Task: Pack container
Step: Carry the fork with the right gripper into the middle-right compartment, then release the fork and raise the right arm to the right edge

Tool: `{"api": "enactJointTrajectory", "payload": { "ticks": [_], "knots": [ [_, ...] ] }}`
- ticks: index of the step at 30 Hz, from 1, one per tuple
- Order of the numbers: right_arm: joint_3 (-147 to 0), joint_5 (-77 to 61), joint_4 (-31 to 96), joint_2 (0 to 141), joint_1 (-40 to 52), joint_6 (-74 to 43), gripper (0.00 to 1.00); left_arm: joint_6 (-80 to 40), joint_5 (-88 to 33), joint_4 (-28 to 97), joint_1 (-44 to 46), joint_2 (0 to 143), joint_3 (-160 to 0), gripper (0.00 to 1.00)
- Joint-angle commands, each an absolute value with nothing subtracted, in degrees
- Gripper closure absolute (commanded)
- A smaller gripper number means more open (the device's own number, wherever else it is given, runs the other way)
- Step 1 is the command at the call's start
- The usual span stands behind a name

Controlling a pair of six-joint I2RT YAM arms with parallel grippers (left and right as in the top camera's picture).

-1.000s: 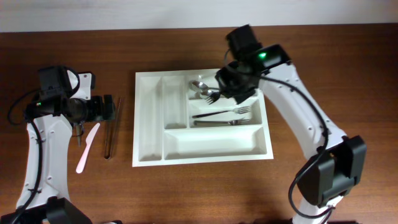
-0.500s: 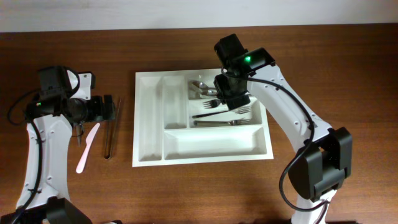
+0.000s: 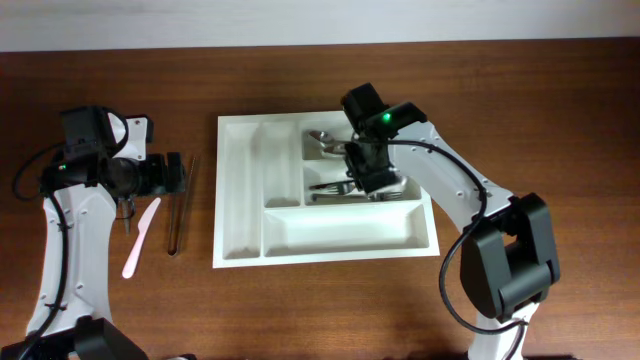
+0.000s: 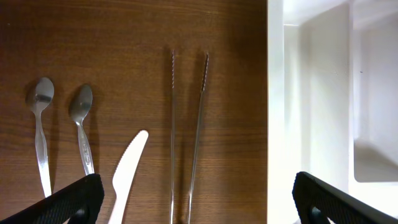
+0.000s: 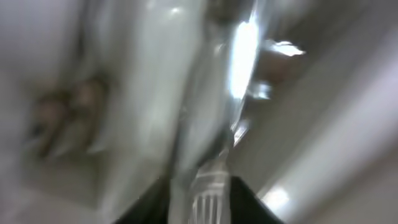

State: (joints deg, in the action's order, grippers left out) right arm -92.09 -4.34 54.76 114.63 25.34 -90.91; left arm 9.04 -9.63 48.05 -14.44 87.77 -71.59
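Observation:
The white container (image 3: 340, 232) lies mid-table; its rim (image 4: 277, 124) shows at the right of the left wrist view. Spoons (image 3: 322, 140) lie in its top right compartment and forks (image 3: 385, 197) in the one below. My right gripper (image 3: 365, 180) is down over the fork compartment. In the blurred right wrist view a fork (image 5: 211, 186) sits between its dark fingers; whether they still grip it does not show. My left gripper (image 4: 199, 202) hangs open above two steel chopsticks (image 4: 186, 124), left of the container, holding nothing.
On the wood left of the container lie the two chopsticks, a white plastic knife (image 4: 127, 168) and two small spoons (image 4: 40, 124) (image 4: 81, 121). The two narrow compartments (image 3: 240, 190) and the bottom wide one hold nothing.
My right arm has swung from the spoon compartment toward the front and down into the fork compartment, carrying a fork. The left arm has not moved.

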Motion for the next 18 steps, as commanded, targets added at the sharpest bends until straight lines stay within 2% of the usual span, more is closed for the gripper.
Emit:
{"api": "enactJointTrajectory", "payload": {
  "ticks": [1, 5, 10, 11, 15, 18],
  "knots": [
    [-93.47, -3.11, 51.55, 114.59, 25.78, -73.6, 0.5, 9.96, -9.65, 48.1, -14.79, 88.07, -72.82, 0.01],
    [-96.12, -2.94, 53.52, 114.24, 25.61, -63.51, 0.45, 9.96, -9.65, 48.07, -14.79, 88.07, -72.82, 0.01],
    [-100.47, -2.74, 58.15, 111.87, 23.55, -50.98, 0.46, 9.96, -9.65, 48.07, -14.79, 88.07, -72.82, 0.01],
    [-101.27, -2.72, 58.74, 111.15, 22.9, -47.7, 0.49, 9.96, -9.65, 48.1, -14.79, 88.07, -72.82, 0.01],
    [-105.67, -2.7, 62.33, 107.35, 18.31, -28.8, 0.54, 9.96, -9.65, 48.07, -14.79, 88.07, -72.82, 0.01],
    [-110.76, -2.59, 66.37, 103.9, 12.45, -13.21, 0.5, 9.96, -9.65, 48.07, -14.79, 88.07, -72.82, 0.01]
  ]
}}
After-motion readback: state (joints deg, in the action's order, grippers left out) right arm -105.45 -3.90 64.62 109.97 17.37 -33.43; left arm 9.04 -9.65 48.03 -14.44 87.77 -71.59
